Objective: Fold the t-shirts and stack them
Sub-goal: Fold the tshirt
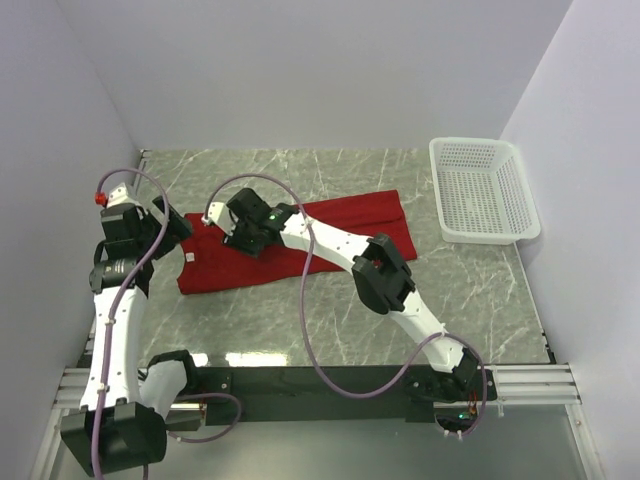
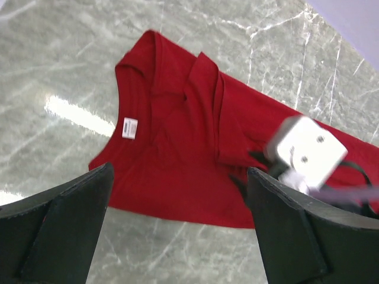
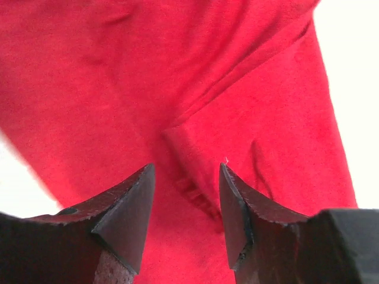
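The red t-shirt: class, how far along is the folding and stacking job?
Done: the t-shirt lies on the table as a long band, a sleeve folded in. In hand: nothing; the left gripper hovers open above it and the right gripper is closing down at the cloth. Left: crosswise folds and stacking.

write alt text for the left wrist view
A red t-shirt lies partly folded on a grey marble table, its white neck tag showing. The left end effector stands wide open in the foreground, holding nothing; the right arm is a white blur over the shirt.
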`<state>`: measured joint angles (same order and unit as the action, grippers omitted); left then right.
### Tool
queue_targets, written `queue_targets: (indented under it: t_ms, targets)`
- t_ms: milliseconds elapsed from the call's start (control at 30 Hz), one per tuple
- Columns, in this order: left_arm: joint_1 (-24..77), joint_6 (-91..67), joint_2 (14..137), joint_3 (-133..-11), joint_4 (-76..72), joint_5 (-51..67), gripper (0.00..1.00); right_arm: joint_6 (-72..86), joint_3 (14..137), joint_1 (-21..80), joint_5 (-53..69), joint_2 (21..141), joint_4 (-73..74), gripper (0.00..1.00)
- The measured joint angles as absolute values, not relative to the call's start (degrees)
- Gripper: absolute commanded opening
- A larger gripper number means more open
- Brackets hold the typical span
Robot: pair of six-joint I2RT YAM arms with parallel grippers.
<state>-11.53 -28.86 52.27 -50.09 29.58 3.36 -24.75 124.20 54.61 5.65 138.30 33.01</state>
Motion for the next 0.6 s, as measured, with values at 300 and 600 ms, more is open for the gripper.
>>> queue_targets:
  t_ms: [300,600]
  targets:
    - [-11.55,-30.81,50.35,-50.02,32.34,3.14,0.99,-26.28,125.80,54.89,-0.78,140.64,32.60,0.51]
    - [-11.55,-31.64,50.35,-50.02,32.93,2.39,0.99,-26.70,125.82,55.31,-1.78,142.39,32.23,0.50]
